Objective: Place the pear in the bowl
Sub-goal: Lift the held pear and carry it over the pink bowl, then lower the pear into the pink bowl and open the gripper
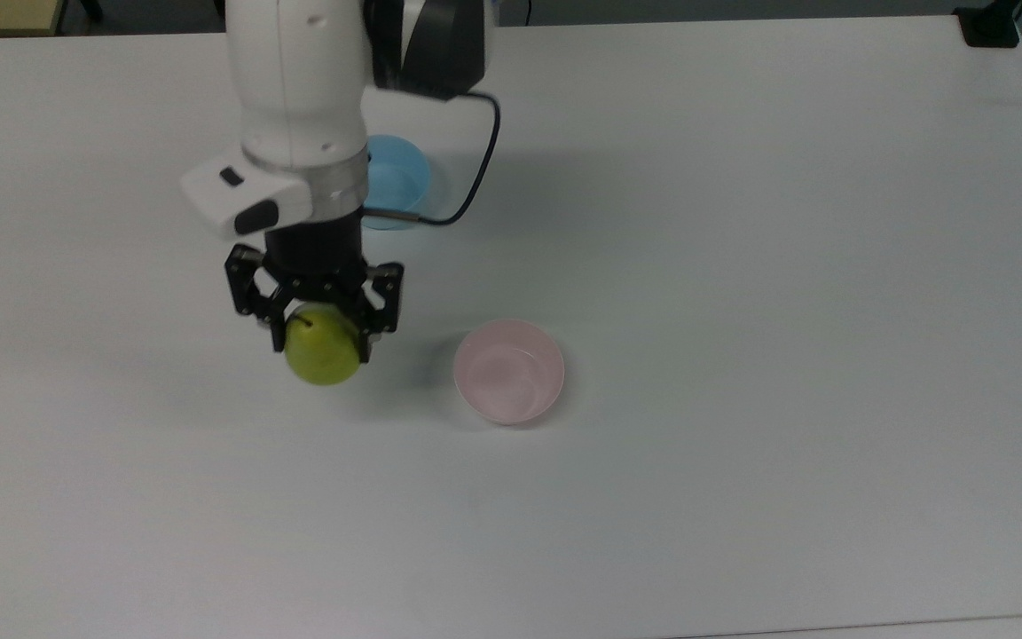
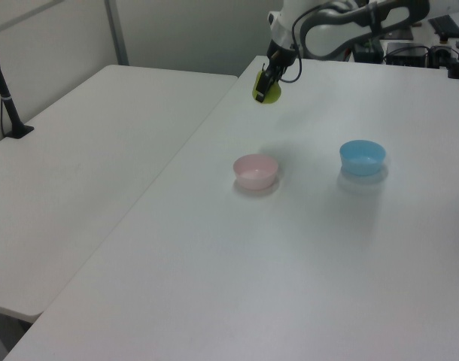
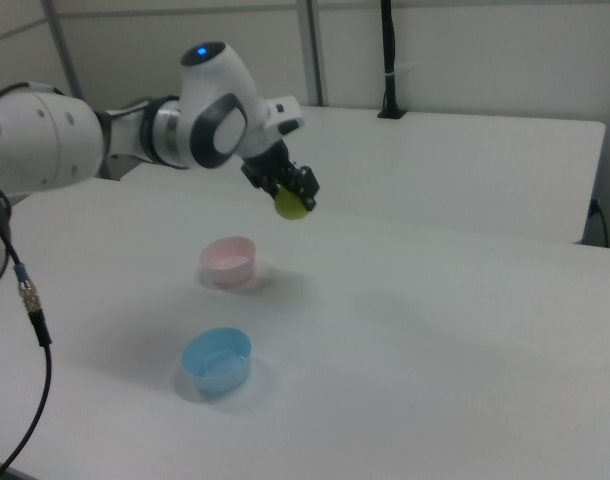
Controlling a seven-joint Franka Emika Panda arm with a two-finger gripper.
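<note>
The yellow-green pear (image 1: 323, 355) hangs well above the table, held between the black fingers of my gripper (image 1: 320, 342), which is shut on it. The pear (image 2: 266, 92) is high over the table's far part in the left view, and in the right view the pear (image 3: 291, 204) sits under the gripper (image 3: 294, 198). The pale pink bowl (image 1: 508, 371) stands empty on the white table, to the right of the pear in the top view. The bowl (image 2: 255, 171) lies nearer the camera than the pear in the left view; the bowl (image 3: 229, 260) is below and left of the pear in the right view.
A light blue bowl (image 1: 397, 191) stands partly behind the arm in the top view; the same blue bowl (image 2: 362, 157) is right of the pink one in the left view and nearest the camera (image 3: 216, 360) in the right view. A second white table (image 2: 79, 158) adjoins.
</note>
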